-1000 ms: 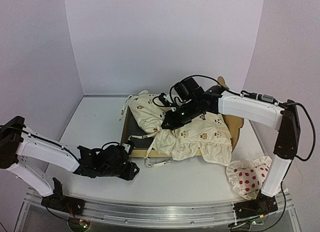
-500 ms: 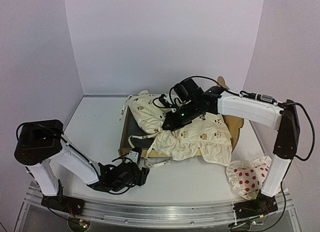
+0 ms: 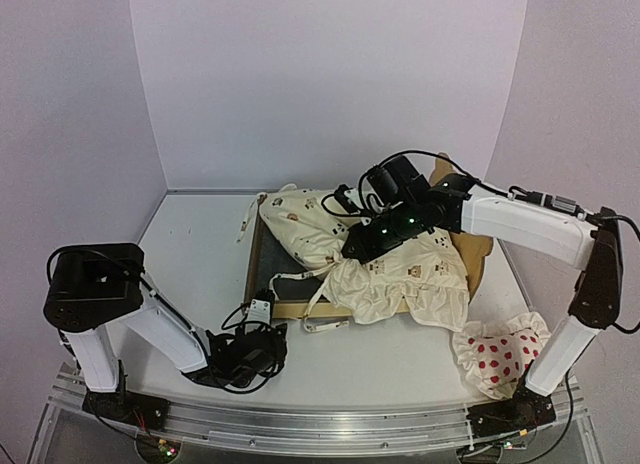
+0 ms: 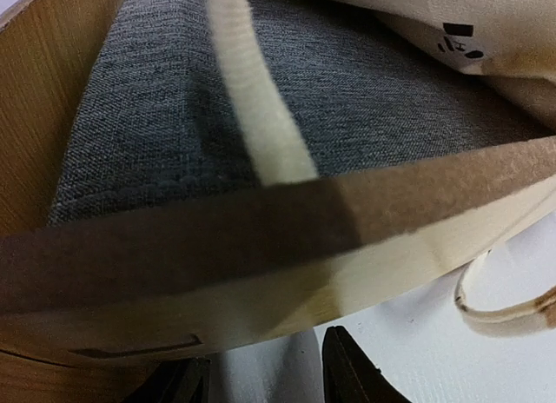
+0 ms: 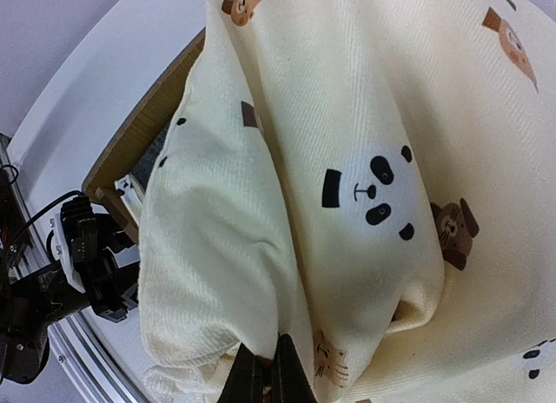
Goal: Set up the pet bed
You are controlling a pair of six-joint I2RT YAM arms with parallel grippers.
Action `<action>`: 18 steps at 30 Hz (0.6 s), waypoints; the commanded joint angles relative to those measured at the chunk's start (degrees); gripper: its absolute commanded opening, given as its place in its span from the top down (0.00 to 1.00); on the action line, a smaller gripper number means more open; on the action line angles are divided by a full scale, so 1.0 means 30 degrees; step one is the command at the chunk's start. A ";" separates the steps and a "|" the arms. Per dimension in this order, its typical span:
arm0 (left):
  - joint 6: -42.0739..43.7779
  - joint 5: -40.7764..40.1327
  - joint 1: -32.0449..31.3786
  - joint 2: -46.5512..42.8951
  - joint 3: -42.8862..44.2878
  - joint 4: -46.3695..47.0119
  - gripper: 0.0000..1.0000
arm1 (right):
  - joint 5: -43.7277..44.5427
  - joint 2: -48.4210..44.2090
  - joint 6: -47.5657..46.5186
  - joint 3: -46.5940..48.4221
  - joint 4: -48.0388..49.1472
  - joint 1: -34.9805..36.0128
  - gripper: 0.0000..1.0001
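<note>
The pet bed (image 3: 256, 256) is a light plywood frame in mid-table, its dark grey felt base (image 3: 298, 282) showing at the left end. A cream cover with animal prints (image 3: 410, 274) lies bunched over the rest of it. My right gripper (image 3: 360, 252) is shut on a fold of the cover (image 5: 347, 160); its fingertips (image 5: 280, 374) pinch the fabric above the frame. My left gripper (image 3: 262, 326) is low on the table at the bed's front left corner. In the left wrist view it (image 4: 261, 381) is open and empty just before the front rail (image 4: 261, 238), with the felt base (image 4: 174, 116) behind.
A white pillow with red dots (image 3: 497, 350) lies on the table at the front right. The headboard (image 3: 472, 250) stands at the bed's right end. A cream tie strap (image 4: 256, 99) crosses the felt, and another loops on the table (image 3: 322, 325).
My left arm has folded down and its gripper has moved slightly forward, low at the bed's front left corner. My right gripper has pulled the cover right, baring more grey felt.
</note>
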 commanded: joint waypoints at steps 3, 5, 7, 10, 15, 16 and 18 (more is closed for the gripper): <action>0.0683 -0.0348 -0.0150 0.0884 0.0600 0.1786 0.48 | 0.0495 -0.0774 -0.0356 -0.0260 -0.0999 -0.0189 1.00; 0.1040 -0.0170 -0.0136 0.1518 0.0797 0.2908 0.45 | 0.0428 -0.0747 -0.0325 -0.0285 -0.1003 -0.0196 1.00; 0.1277 -0.0173 -0.0131 0.2166 0.1019 0.3776 0.43 | 0.0294 -0.0722 -0.0271 -0.0290 -0.0982 -0.0196 1.00; 0.1324 -0.0573 -0.0148 0.2947 0.1222 0.5142 0.42 | 0.0074 -0.0654 -0.0191 -0.0334 -0.0983 -0.0196 1.00; 0.1899 -0.1365 -0.0137 0.4114 0.1621 0.7767 0.40 | -0.0118 -0.0629 -0.0089 -0.0472 -0.0959 -0.0195 1.00; 0.2082 -0.1491 -0.0133 0.4340 0.1700 0.8293 0.40 | -0.0148 -0.0629 -0.0077 -0.0509 -0.0949 -0.0197 1.00; 0.2596 -0.1651 -0.0133 0.4791 0.1877 0.9227 0.39 | -0.0197 -0.0638 -0.0063 -0.0563 -0.0937 -0.0199 1.00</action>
